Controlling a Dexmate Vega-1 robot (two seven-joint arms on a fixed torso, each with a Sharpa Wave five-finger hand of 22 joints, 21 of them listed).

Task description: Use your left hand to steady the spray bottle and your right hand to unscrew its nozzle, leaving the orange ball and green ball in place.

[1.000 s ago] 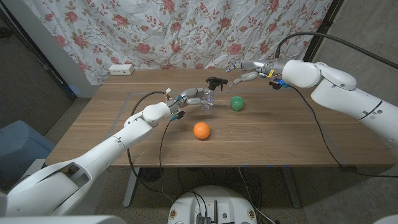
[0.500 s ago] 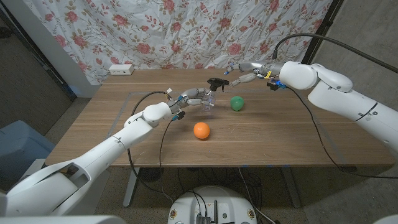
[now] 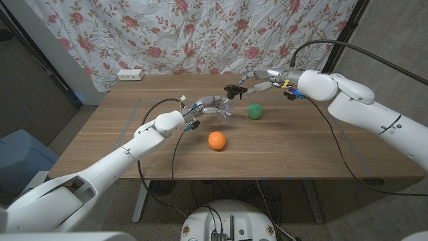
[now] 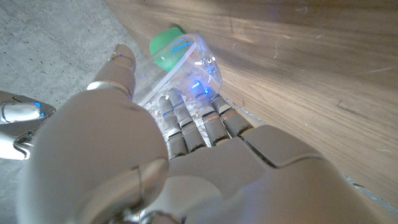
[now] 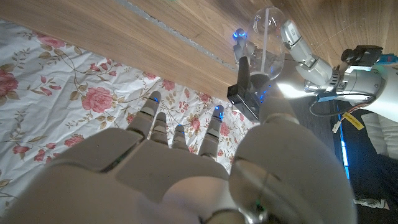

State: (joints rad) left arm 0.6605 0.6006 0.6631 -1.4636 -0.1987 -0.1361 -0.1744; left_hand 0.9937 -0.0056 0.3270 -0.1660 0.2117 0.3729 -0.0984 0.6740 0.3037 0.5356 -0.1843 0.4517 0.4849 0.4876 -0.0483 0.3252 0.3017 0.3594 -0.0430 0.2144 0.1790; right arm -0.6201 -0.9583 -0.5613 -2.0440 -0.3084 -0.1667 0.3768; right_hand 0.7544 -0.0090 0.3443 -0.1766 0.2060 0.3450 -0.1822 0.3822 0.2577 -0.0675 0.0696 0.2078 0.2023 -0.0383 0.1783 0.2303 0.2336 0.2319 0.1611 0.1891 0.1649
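From my remote station I counted one spray bottle point(image 3: 225, 107), two balls and two robot hands on the wooden table point(image 3: 120, 140). Farthest left on the table, a white power strip point(image 3: 130, 75) lay at the far edge below the flowered curtain point(image 3: 200, 33). Next came my left hand point(image 3: 204, 105), its fingers wrapped around the clear bottle's body near the middle of the table, toward the far side. The orange ball point(image 3: 216, 140) sat nearer the robot, apart from the bottle. The bottle stood upright with its black nozzle point(image 3: 234, 88) on top. The green ball point(image 3: 254, 111) sat just to the right of the bottle. My right hand point(image 3: 257, 79) reached in from the right, fingertips at the nozzle; I could not tell from the head view whether they had closed on it.

The left wrist view added the fingers point(image 4: 186, 121) pressed against the clear bottle point(image 4: 186, 59), with the green ball point(image 4: 165, 50) seen through and past it. The right wrist view showed my right hand point(image 5: 180, 168) with fingers spread apart and the thumb close by the nozzle point(image 5: 245, 87), contact unclear.
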